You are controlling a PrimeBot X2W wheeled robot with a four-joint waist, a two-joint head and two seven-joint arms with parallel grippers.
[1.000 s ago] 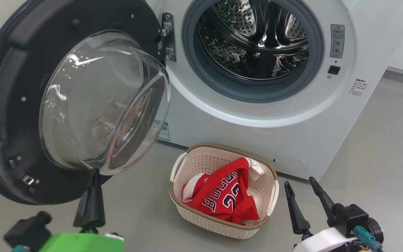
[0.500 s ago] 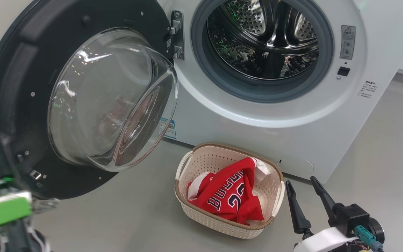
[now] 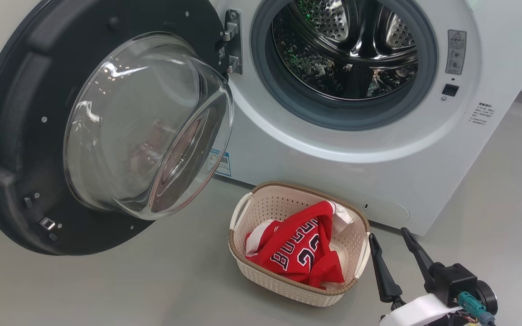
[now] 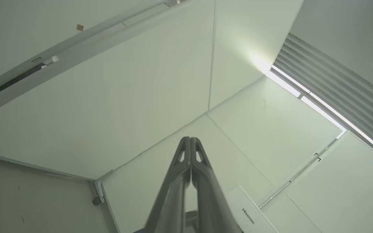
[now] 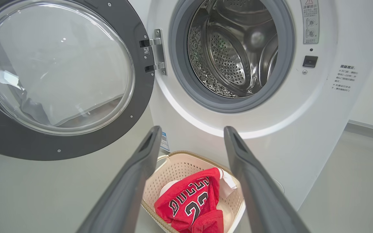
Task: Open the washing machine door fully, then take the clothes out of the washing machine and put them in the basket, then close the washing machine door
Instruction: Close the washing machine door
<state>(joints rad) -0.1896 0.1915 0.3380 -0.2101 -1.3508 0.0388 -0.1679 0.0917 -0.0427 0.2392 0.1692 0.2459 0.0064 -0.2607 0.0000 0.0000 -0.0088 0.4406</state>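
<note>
The washing machine [image 3: 333, 149] stands with its door [image 3: 12, 136] swung wide to the left, its glass bowl [image 3: 147, 122] bulging toward me. I see bare steel in the drum [image 3: 347, 50]. The red jersey, the clothes [image 3: 297, 249], lies in the cream basket [image 3: 265, 208] on the floor before the washer. My right gripper [image 3: 389, 235] is open just right of the basket, holding nothing. In the right wrist view its fingers [image 5: 141, 168] frame the basket [image 5: 180, 165] and clothes [image 5: 189, 204]. My left gripper [image 4: 190, 139] is shut on nothing, pointing up at pale walls and ceiling.
Grey floor [image 3: 152, 280] spreads left of the basket and under the door. More floor [image 3: 492, 203] lies right of the washer. The door's hinge [image 3: 233, 43] sits at the drum's left. A white panel with lettering [image 4: 248, 213] is low in the left wrist view.
My left arm, low beside the door's bottom rim a second ago, swung left and out of the head view. The camera shifted a little; door, basket and right gripper stayed put.
</note>
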